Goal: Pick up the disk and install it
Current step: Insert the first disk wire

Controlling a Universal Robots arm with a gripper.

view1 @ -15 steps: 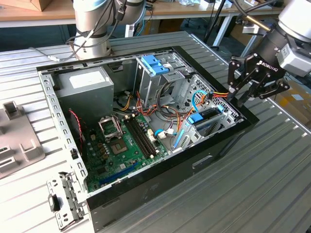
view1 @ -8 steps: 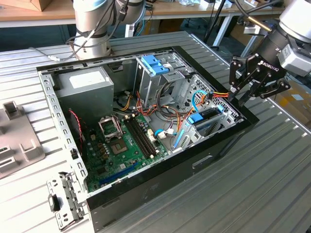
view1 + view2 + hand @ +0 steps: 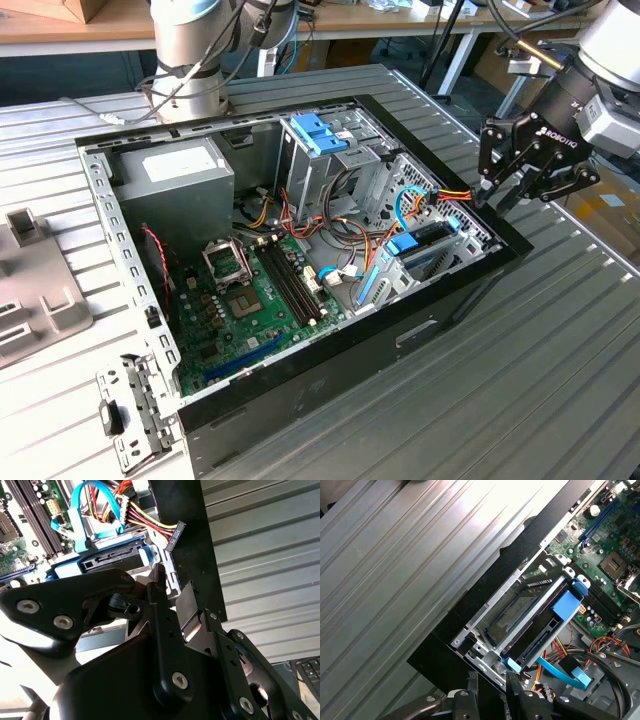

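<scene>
Now | disk point(image 3: 540, 622) seated in bay, long axis along case front wall | pincer point(image 3: 510, 195) empty, slightly parted

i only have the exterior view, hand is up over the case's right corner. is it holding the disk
Observer: No. In the second wrist view the hand is open and empty.
Operator: so where is it
Observer: In the first wrist view the disk stands on edge inside the metal bay at the case corner, just below the hand.
Operator: power cable on it?
Observer: It looks unplugged. In the second wrist view the black power plug hangs loose beside the disk's connector end.
</scene>
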